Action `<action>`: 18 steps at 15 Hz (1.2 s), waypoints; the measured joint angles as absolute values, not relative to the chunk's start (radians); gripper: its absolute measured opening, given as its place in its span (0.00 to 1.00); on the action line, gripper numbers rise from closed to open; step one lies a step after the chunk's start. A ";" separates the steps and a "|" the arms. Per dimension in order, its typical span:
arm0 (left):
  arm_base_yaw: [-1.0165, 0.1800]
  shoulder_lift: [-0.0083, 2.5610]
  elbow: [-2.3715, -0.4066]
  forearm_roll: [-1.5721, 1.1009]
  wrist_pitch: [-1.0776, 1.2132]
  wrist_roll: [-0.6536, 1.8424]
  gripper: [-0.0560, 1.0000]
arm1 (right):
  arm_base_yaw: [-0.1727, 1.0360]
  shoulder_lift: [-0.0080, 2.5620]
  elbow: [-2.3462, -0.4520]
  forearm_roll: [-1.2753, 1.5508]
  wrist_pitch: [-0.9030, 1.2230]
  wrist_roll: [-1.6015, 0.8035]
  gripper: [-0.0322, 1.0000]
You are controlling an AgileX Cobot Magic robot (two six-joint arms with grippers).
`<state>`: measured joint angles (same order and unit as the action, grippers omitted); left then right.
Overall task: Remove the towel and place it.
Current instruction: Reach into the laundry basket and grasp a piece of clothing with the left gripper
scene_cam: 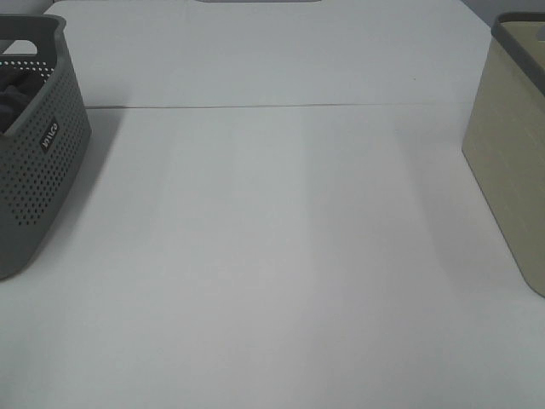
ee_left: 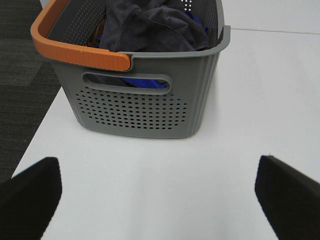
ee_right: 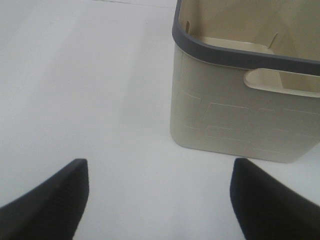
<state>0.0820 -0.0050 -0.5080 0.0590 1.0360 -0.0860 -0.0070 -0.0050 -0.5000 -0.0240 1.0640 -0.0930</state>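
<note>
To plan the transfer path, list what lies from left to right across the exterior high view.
grey perforated basket → open stretch of white table → beige basket with a dark grey rim

Counter (scene_cam: 272,256): broad open lane down the middle, passable between two baskets.
Left edge: grey perforated basket (scene_cam: 34,162), mouth heaped with towel (ee_left: 150,25).
Right edge: beige basket (scene_cam: 511,162), mouth open from above.
</note>
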 joint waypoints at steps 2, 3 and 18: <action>0.082 -0.005 -0.508 0.059 1.036 -0.086 0.99 | -0.007 -0.005 -0.500 -0.024 1.064 -0.093 0.77; 0.082 -0.005 -0.508 0.059 1.037 -0.086 0.99 | -0.007 -0.005 -0.500 -0.024 1.064 -0.093 0.77; 0.082 -0.005 -0.508 0.059 1.037 -0.086 0.99 | -0.007 -0.005 -0.500 -0.024 1.064 -0.093 0.77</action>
<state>0.0820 -0.0050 -0.5080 0.0590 1.0370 -0.0860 -0.0070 -0.0050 -0.5000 -0.0240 1.0640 -0.0930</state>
